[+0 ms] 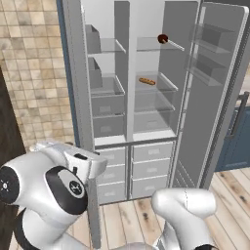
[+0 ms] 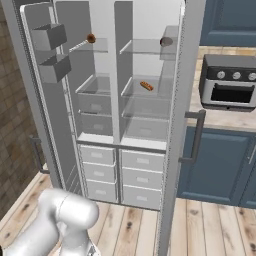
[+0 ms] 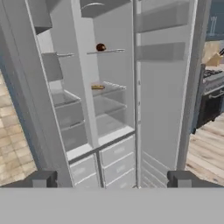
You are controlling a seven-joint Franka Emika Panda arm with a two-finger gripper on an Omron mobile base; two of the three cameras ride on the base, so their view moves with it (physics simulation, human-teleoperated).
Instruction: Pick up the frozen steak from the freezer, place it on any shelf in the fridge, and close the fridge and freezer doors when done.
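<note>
The tall grey unit stands with both doors swung wide. The frozen steak (image 2: 91,38), a small red-brown lump, lies at the back left corner of the top shelf in the freezer (image 2: 95,107), the narrower left half. The fridge (image 1: 154,105) is the wider right half; its top glass shelf (image 1: 149,46) carries a dark round lump (image 1: 162,38) (image 3: 100,47) at the back right. My gripper (image 3: 112,181) is open and holds nothing. It hangs well back from the unit and faces it. The freezer door (image 2: 45,100) stands at the left, the fridge door (image 1: 210,97) at the right.
An orange-brown sausage (image 1: 146,81) (image 2: 146,85) lies on the fridge's second shelf. Grey drawers (image 1: 151,168) fill the bottom of the unit. To its right a counter on blue cabinets (image 2: 220,165) carries a grey toaster oven (image 2: 227,87). A tiled wall (image 1: 34,73) is on the left.
</note>
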